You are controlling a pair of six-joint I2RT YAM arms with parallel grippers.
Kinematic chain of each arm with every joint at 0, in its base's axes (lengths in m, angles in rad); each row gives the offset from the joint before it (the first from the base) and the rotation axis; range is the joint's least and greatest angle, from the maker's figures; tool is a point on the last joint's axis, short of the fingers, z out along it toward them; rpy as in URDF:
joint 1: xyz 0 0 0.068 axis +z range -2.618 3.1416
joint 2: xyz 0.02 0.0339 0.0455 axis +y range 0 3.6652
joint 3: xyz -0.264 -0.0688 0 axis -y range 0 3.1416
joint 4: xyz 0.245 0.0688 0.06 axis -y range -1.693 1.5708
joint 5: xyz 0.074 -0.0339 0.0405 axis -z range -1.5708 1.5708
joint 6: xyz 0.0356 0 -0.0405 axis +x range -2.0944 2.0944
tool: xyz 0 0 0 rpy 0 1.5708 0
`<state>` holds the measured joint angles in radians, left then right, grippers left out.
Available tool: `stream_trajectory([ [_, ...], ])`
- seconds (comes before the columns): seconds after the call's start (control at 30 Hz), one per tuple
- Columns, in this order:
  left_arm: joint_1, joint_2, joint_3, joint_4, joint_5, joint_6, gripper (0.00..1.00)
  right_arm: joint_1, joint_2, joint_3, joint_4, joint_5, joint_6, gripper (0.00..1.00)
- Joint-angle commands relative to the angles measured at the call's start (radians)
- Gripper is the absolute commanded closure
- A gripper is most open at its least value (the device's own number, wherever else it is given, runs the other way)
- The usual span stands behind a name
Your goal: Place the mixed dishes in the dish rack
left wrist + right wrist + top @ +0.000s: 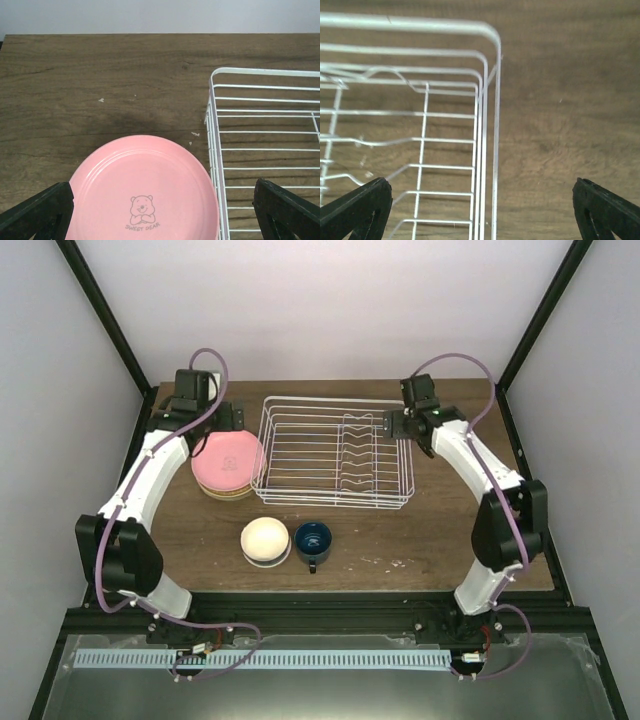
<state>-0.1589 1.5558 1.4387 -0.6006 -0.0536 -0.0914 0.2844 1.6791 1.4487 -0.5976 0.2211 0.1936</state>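
Observation:
The white wire dish rack [335, 452] stands mid-table with nothing in it. Left of it a pink plate [228, 460] lies on a tan plate [222, 496]. In front, a cream bowl [265, 538] sits upside down over another bowl's white rim [272, 559], next to a dark blue mug [313, 539]. My left gripper [222, 430] hovers open over the pink plate's [145, 190] far edge, beside the rack [265, 150]. My right gripper [396, 425] hangs open over the rack's right end wall [487, 150]. Nothing is held.
The wooden table [430, 540] ends close behind the rack at a white back wall. Black frame posts rise at both back corners. Small white specks [101, 100] lie on the wood beyond the pink plate.

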Motion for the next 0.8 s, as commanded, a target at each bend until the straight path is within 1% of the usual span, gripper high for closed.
stream_trajectory([
  [0.0,-0.002,0.013,0.019,-0.03,0.023,0.048,0.0,0.003,0.106,0.078,-0.17,0.017,0.05,0.0],
  [0.17,-0.002,0.013,0.007,-0.029,0.021,0.064,0.0,-0.006,0.164,0.089,-0.163,0.033,0.048,0.0],
  [0.4,-0.002,0.027,0.003,-0.029,0.028,0.071,0.0,-0.052,0.255,0.126,-0.163,0.043,0.005,0.0],
  [0.6,-0.001,0.032,-0.001,-0.033,0.03,0.071,0.0,-0.125,0.34,0.181,-0.174,0.079,-0.052,0.0],
  [0.77,0.0,0.042,0.0,-0.041,0.039,0.076,0.0,-0.2,0.373,0.239,-0.154,0.074,-0.086,0.0],
])
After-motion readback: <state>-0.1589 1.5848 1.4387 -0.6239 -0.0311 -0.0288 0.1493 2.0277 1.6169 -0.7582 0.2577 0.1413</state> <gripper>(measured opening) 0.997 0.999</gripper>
